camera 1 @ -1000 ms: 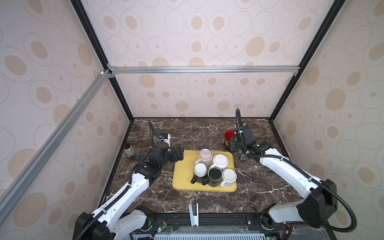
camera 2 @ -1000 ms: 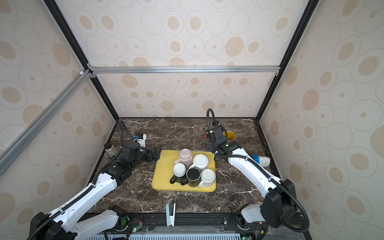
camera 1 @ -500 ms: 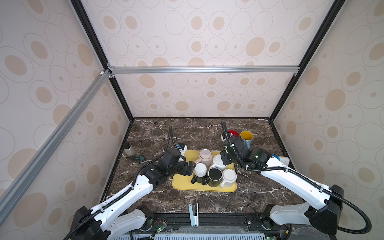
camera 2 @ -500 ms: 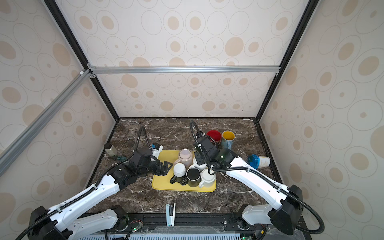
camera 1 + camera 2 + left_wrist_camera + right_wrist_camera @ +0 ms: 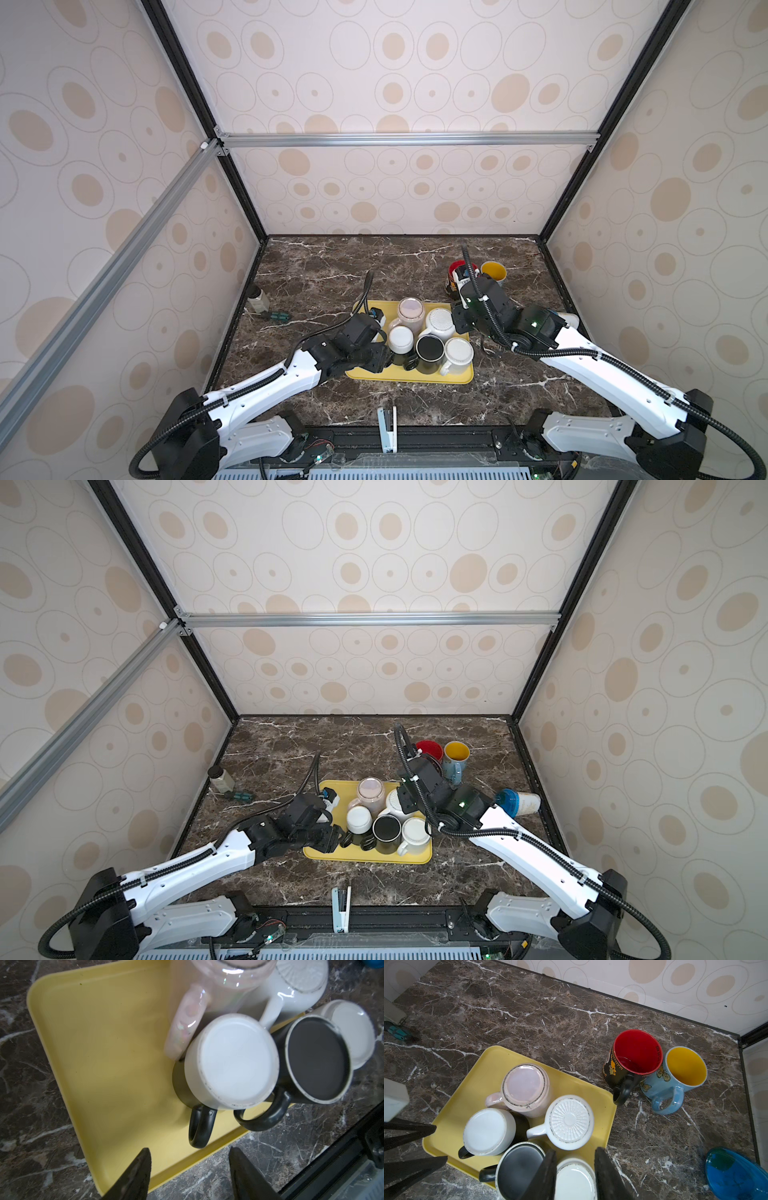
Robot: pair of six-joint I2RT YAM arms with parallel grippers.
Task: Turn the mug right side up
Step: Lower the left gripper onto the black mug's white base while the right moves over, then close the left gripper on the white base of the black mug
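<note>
The left tool (image 5: 189, 1150), half open and empty, should straddle the black handle (image 5: 200, 1128) of the white mug (image 5: 232, 1061), clear of the black mug (image 5: 318, 1059).

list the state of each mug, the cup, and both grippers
pink mug, upside down on tray
ribbed white mug, upside down on tray
white mug with black handle, upside down on tray
black mug, upside down on tray
plain white mug, upside down on tray
red-lined mug, upright on table
yellow-lined mug, upright on table
blue-ended cup, on its side on table
left gripper, open, empty
right gripper, open, empty
</note>
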